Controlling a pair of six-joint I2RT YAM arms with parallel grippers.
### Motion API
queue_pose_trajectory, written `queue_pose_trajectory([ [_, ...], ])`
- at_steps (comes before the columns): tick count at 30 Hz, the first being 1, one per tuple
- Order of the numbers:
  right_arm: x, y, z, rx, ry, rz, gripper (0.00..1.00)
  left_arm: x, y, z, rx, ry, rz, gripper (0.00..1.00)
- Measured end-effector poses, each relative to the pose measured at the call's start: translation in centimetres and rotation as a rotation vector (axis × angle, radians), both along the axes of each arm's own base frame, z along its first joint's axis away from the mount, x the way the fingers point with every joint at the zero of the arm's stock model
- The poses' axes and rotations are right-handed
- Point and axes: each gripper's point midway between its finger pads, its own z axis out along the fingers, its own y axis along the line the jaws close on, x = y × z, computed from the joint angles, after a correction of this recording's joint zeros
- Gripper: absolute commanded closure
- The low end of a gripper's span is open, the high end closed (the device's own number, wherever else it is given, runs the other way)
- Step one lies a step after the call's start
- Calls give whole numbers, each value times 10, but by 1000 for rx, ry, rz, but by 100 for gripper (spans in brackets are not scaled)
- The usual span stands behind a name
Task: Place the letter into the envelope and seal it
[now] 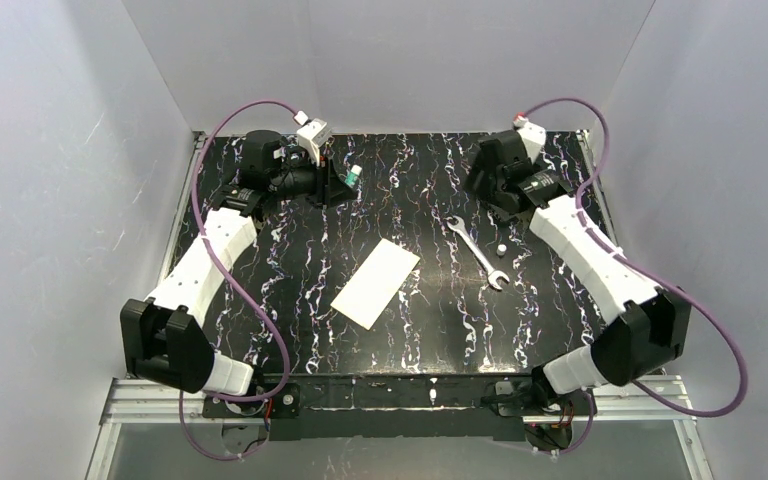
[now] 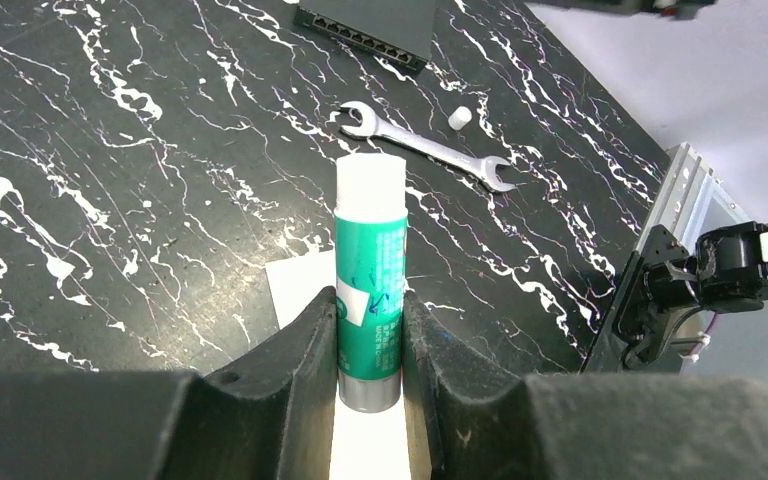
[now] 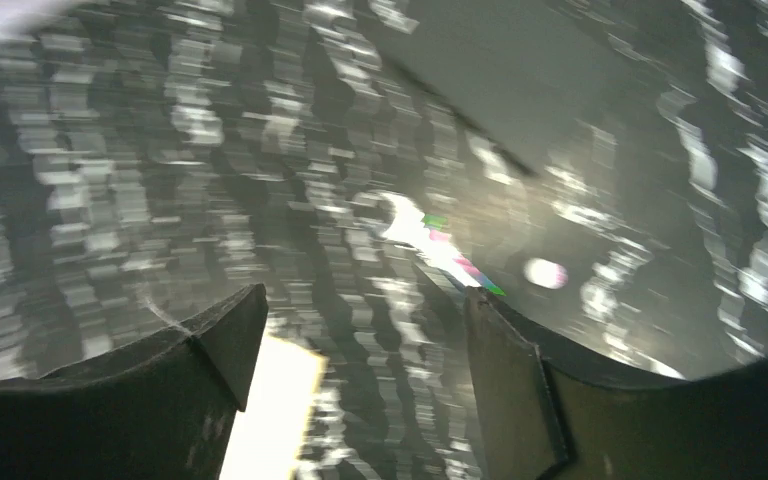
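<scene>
The white envelope [image 1: 375,282] lies flat and slanted in the middle of the black marbled table; a corner of the envelope [image 2: 300,288] also shows in the left wrist view. The letter is out of view. My left gripper [image 1: 345,180] is raised at the back left, shut on a green glue stick [image 2: 370,270] whose white uncapped tip points away from the fingers. My right gripper [image 1: 482,182] is at the back right, open and empty. Its wrist view is motion-blurred, and the envelope [image 3: 270,410] shows there as a bright patch by the left finger.
A steel wrench [image 1: 477,252] lies right of the envelope, with a small white cap [image 1: 500,247] beside it. A black flat block [image 2: 365,25] sits farther back. White walls enclose the table on three sides.
</scene>
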Motion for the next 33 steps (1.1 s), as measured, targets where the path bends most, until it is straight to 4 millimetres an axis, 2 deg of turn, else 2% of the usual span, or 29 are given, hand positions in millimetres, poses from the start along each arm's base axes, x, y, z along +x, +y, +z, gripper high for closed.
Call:
queue_pose_trajectory([
  [2, -1, -42, -43, -83, 125, -92, 24, 1, 0, -2, 0, 9, 3, 100],
  [5, -15, -88, -100, -162, 311, -189, 24, 1, -1, -1, -4, 8, 2, 100],
  [7, -29, -105, -129, -187, 414, -213, 36, 1, -1, 0, -9, 8, 1, 100],
  [10, -42, -111, -154, -189, 500, -202, 41, 1, -3, 2, -21, 7, -5, 100],
  [13, -47, -111, -168, -185, 549, -185, 38, -1, -4, 0, -31, 17, -13, 100],
  [18, -41, -107, -184, -186, 581, -154, 35, -4, -5, -2, -39, 31, -22, 100],
  [26, -38, -108, -215, -194, 658, -132, 43, -4, -6, -1, -48, 39, -20, 100],
  [33, -30, -108, -222, -183, 651, -122, 48, -4, -6, 0, -50, 42, -19, 100],
])
